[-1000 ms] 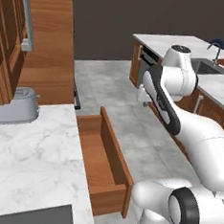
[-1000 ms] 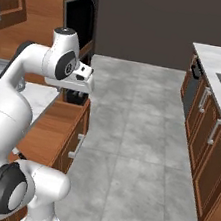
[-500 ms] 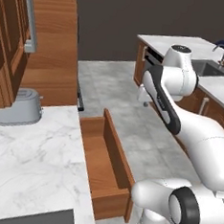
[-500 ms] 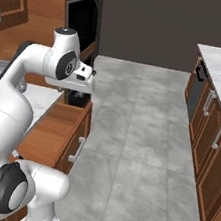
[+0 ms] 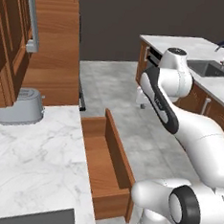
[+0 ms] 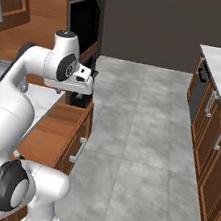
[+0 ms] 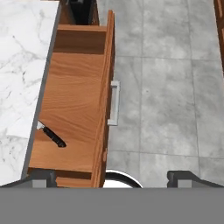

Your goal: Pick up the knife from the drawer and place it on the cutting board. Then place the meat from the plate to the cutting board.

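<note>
You'll see the base has turned slightly to the left, so the open drawer [image 5: 104, 166] and the toaster [image 5: 19, 107] have slid rightward in the left base view, while the arm's pose has changed a little.

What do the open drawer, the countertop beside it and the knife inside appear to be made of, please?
Drawer: reddish-brown wood, smooth, visible grain.
Countertop: white, grey-veined, looks like polished marble or an imitation.
Knife: matte black handle, likely plastic; the pale blade tip, mostly under the counter edge, suggests metal.
</note>
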Motion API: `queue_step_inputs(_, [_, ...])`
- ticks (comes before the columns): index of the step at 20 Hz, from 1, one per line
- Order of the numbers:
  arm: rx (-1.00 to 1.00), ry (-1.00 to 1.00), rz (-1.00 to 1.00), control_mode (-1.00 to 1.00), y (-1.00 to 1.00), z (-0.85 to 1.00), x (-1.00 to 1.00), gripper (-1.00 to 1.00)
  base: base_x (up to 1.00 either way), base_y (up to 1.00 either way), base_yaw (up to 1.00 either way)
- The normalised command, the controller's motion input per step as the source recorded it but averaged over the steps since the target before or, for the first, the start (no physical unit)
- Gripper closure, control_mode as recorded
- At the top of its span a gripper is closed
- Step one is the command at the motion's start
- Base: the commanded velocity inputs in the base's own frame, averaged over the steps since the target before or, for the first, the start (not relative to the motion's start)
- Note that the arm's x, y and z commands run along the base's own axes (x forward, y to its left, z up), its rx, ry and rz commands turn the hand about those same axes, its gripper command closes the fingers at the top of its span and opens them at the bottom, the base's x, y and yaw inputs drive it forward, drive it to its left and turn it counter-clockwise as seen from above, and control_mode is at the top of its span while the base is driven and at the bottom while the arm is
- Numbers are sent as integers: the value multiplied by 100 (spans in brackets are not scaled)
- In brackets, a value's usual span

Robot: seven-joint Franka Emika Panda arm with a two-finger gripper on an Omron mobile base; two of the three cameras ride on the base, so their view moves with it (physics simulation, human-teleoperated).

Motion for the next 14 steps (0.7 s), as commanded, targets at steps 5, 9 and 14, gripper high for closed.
queue_step_inputs(5, [0, 4, 9, -100, 63, -77, 4, -100, 0, 0, 0])
queue_step_inputs(9, [0, 10, 9, -100, 49, -77, 15, -100, 0, 0, 0])
queue_step_inputs(14, [0, 11, 8, -100, 38, -78, 15, -100, 0, 0, 0])
